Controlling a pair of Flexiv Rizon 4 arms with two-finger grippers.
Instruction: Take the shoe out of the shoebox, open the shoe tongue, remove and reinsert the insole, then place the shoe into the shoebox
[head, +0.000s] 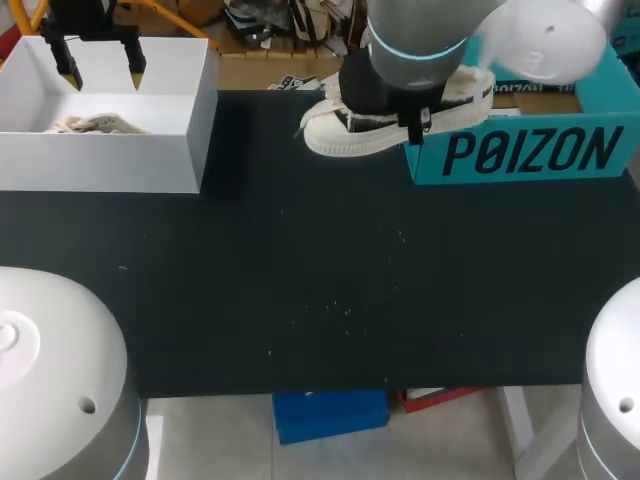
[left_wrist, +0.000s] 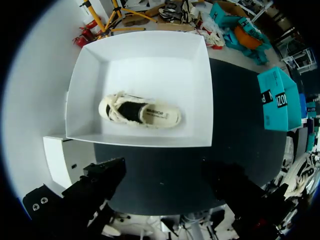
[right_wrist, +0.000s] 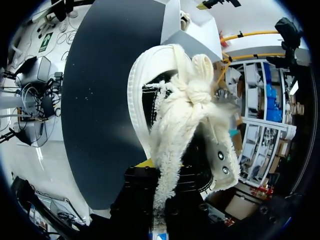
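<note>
Head view: right gripper is mostly hidden under its own wrist, with the held shoe in its grasp. The shoe is far centre, toe pointing left, just off the left wall of the teal box. The sole is well above the table. The teal box has big dark lettering on its near wall, which I am not reading out. Left gripper hangs above the white box at far left, yellow tips spread with nothing between them. A second shoe lies inside that box.

Left wrist view: looking straight down into the white box. The second shoe lies flat on its floor with a small label on the insole, too small to read. The left gripper has its dark fingers wide apart and is empty. The teal box is off to the right.

Right wrist view: right gripper is clamped on the rear part of the held shoe, toe pointing away. Fuzzy laces are knotted over the tongue.

Handling, my guess: a light canvas sneaker with a soft upper that squashes and a stiffer rubber sole and toe cap. The fluffy laces can snag or slip. It is best held at the heel or the sole edge, not by the laces. The insole is likely thin and floppy, so pinch its heel end.
</note>
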